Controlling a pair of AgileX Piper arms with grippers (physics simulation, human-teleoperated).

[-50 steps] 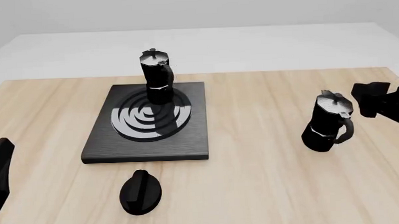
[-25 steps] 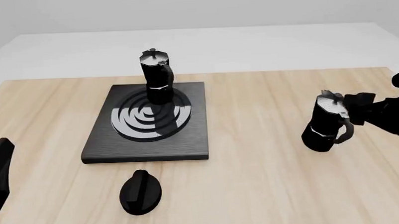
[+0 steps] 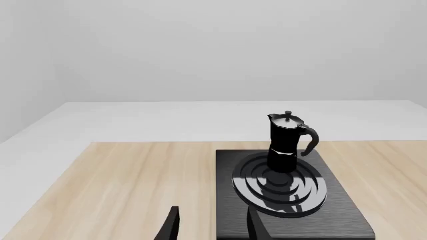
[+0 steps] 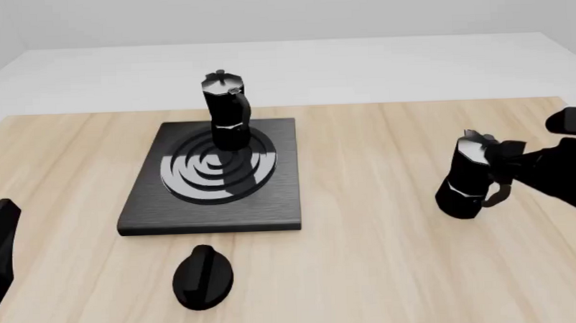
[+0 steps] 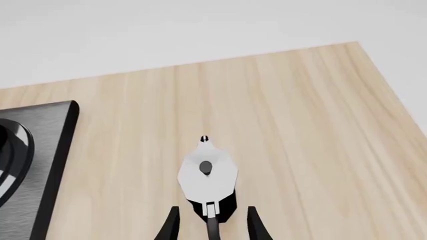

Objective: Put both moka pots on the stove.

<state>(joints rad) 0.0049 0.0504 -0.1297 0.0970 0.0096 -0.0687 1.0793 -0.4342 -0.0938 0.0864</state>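
Right gripper (image 5: 210, 225) astride moka pot (image 5: 207, 180) handle, fingertips cropped.

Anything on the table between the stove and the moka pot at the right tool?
No. In the front view, only bare wood separates the stove from that moka pot.

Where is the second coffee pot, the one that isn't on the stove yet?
In the front view, the second moka pot stands upright on the bare wood, right of the stove, with the right end effector at its handle.
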